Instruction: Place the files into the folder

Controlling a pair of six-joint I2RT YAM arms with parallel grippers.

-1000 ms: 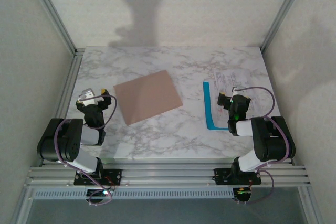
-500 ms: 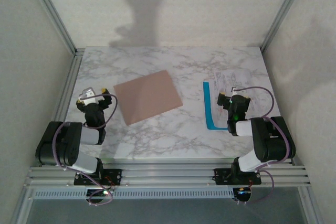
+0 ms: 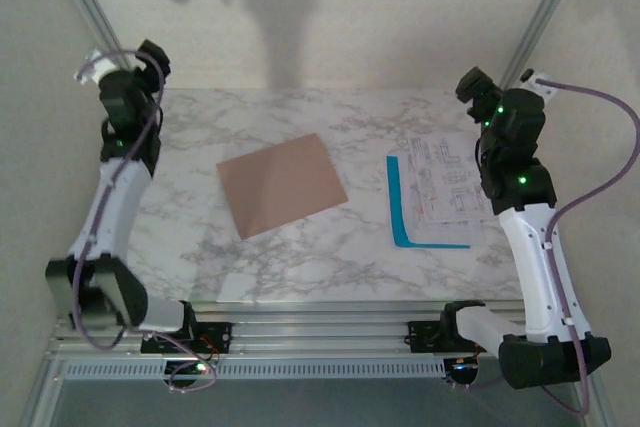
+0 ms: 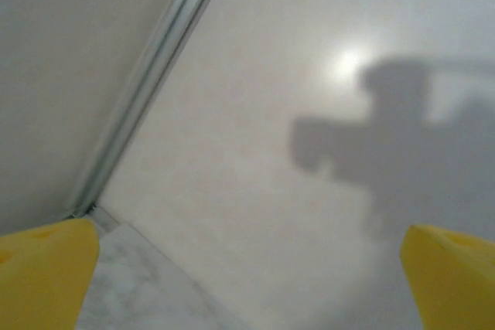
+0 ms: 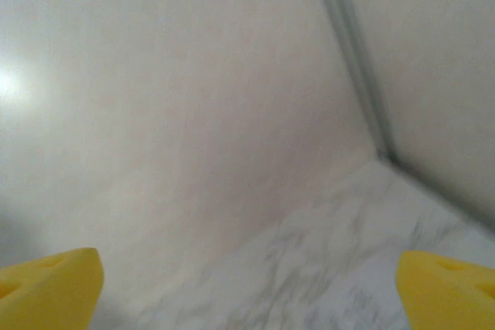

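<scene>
Pinkish-brown card folder [image 3: 283,184] lies shut, centre-left on the marble worktop [image 3: 330,257]. The files [image 3: 445,182], with a blue strip [image 3: 400,209] on their left edge, are well apart to its right, long axis near-to-far. Right claw [image 3: 470,82] is nearer the files, left claw [image 3: 150,53] nearer the folder. Both are up high, spread wide, empty.

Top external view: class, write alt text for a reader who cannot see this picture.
A flat pinkish-brown folder lies tilted at the middle of the marble table, with printed paper files, one blue-edged, apart to its right. Both arms stretch upward, the left gripper near the back left corner, the right gripper near the back right, touching nothing.
</scene>
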